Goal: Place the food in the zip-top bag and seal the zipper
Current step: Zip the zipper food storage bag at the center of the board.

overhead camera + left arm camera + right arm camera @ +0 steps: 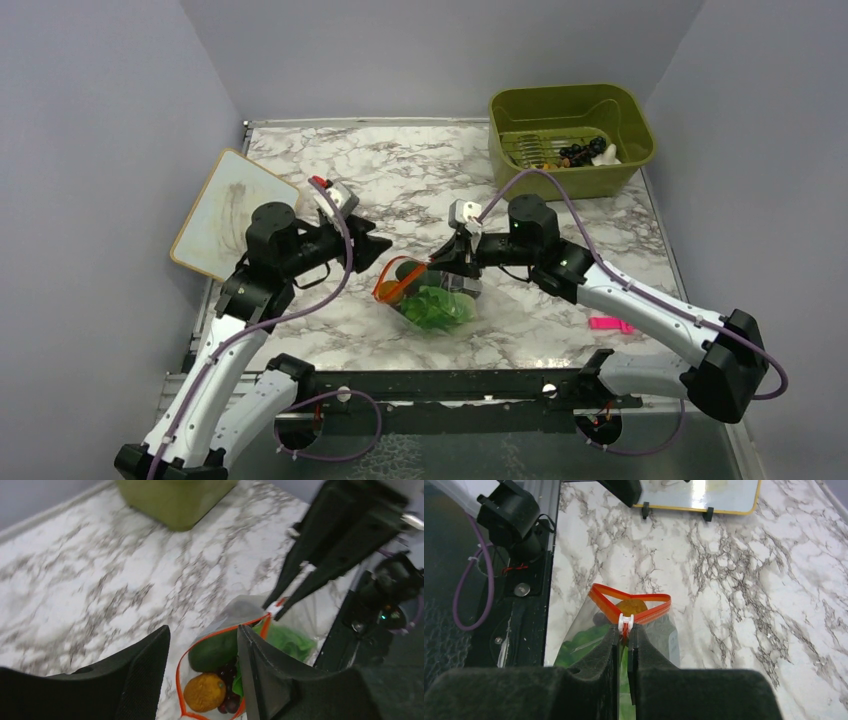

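Note:
The clear zip-top bag point(402, 300) lies at the table's middle with its mouth open. Its orange-red zipper point(651, 609) forms an open loop. Inside are green lettuce point(435, 308), a dark green piece point(215, 651), an orange piece point(204, 692) and purple grapes point(231, 702). My right gripper point(625, 630) is shut on the zipper's end, just behind its white slider point(625, 620). My left gripper point(204, 630) is open and empty, hovering just behind and left of the bag's mouth with its fingers clear of it. In the top view it point(385, 244) sits just left of the right gripper point(447, 262).
An olive-green bin point(520, 105) with more small items stands at the back right. A pink clip point(610, 323) lies on the marble at the right front. A framed whiteboard point(225, 210) leans at the left edge.

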`<control>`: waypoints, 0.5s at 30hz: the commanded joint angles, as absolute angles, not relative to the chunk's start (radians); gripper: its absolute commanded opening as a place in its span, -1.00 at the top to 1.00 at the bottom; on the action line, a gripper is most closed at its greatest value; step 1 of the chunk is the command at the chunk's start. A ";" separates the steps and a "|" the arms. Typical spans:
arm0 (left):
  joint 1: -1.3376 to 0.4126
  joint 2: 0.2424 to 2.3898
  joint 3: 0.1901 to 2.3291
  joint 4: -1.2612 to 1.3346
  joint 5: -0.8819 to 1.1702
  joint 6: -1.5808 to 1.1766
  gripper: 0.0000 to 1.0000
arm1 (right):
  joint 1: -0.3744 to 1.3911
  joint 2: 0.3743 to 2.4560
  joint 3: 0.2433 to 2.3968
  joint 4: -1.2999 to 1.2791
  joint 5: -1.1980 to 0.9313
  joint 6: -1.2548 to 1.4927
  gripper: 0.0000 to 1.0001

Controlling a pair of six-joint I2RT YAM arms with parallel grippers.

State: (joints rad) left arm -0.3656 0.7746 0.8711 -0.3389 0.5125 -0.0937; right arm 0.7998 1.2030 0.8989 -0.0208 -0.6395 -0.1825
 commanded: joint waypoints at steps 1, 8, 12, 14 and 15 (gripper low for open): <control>-0.362 0.703 0.798 -0.130 0.929 0.070 -0.12 | 0.808 1.155 0.849 0.144 -0.735 -0.195 0.98; -0.364 0.736 0.760 -0.051 1.085 0.061 -0.14 | 0.808 1.121 0.819 0.182 -0.758 -0.204 0.98; -0.376 0.755 0.745 -0.048 1.050 0.069 -0.02 | 0.808 1.130 0.830 0.177 -0.787 -0.212 0.98; -0.384 0.766 0.739 -0.045 1.048 0.078 0.02 | 0.808 1.133 0.834 0.186 -0.798 -0.203 0.99; -0.391 0.774 0.737 -0.042 1.048 0.084 0.04 | 0.808 1.135 0.836 0.194 -0.798 -0.198 0.98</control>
